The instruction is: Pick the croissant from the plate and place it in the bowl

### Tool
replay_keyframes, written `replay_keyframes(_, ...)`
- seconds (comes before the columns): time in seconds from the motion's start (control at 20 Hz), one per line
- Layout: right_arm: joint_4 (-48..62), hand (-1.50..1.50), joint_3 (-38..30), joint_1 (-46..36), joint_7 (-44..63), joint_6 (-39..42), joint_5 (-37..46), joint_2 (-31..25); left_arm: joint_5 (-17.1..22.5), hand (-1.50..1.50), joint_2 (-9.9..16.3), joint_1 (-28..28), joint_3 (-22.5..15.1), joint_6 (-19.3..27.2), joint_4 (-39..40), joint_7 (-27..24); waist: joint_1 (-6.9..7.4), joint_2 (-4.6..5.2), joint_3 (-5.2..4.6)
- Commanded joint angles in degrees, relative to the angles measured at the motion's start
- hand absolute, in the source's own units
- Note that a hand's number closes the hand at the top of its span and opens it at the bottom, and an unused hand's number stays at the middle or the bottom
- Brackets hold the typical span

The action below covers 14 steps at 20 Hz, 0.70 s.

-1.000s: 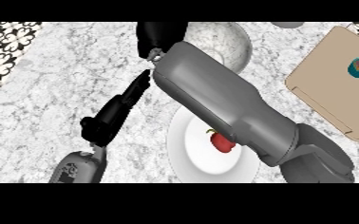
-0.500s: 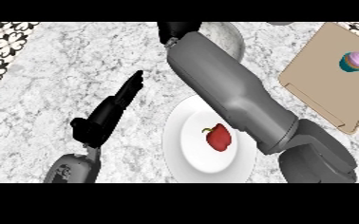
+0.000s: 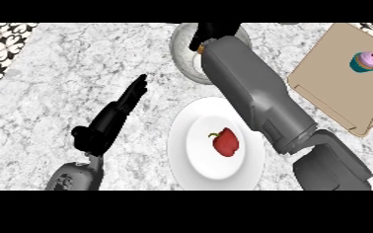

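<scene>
My right hand (image 3: pixel 212 32) hangs over the bowl (image 3: pixel 183 54), fingers curled downward; a sliver of tan shows at its wrist side, which I judge to be the croissant (image 3: pixel 200 50) pinched there, though my forearm hides most of it. To finish well, I should centre over the bowl's hollow before letting go. My left hand (image 3: pixel 113 116) hovers above the counter (image 3: pixel 65 74), fingers straight and together. The plate (image 3: pixel 191 165) holds a red pepper (image 3: pixel 225 141). A cupcake (image 3: pixel 362 61) sits on the board (image 3: pixel 324 86). No writing is readable.
</scene>
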Motion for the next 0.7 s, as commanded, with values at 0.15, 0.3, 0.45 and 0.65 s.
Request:
replay_keyframes(0.15, 1.7, -1.5, -9.1, 7.1, -15.4, -4.6, -8.5, -1.6, 0.6, 0.0, 0.8, -1.4, 1.2, -0.6, -1.3, 2.0, 0.36, 0.39, 0.06)
replay_keyframes(0.3, 0.7, -1.5, -9.8, 3.1, -15.7, -5.4, -7.6, -0.3, 1.4, 0.0, 2.5, 3.3, 2.1, -2.2, -2.7, -0.1, -0.08, -0.28, 0.01)
replay_keyframes(0.45, 2.6, -1.5, -11.1, 2.2, -16.7, -11.0, -6.8, -1.5, -1.3, 0.0, -2.2, -1.2, -0.6, 1.6, -1.1, 3.0, -0.17, -0.12, 0.02)
replay_keyframes(0.65, 0.9, -1.5, -13.2, 4.2, -16.7, -22.0, -6.8, -2.4, 1.0, 0.0, -0.7, -2.6, 1.6, -0.3, -1.2, 3.5, -0.78, -0.21, 0.03)
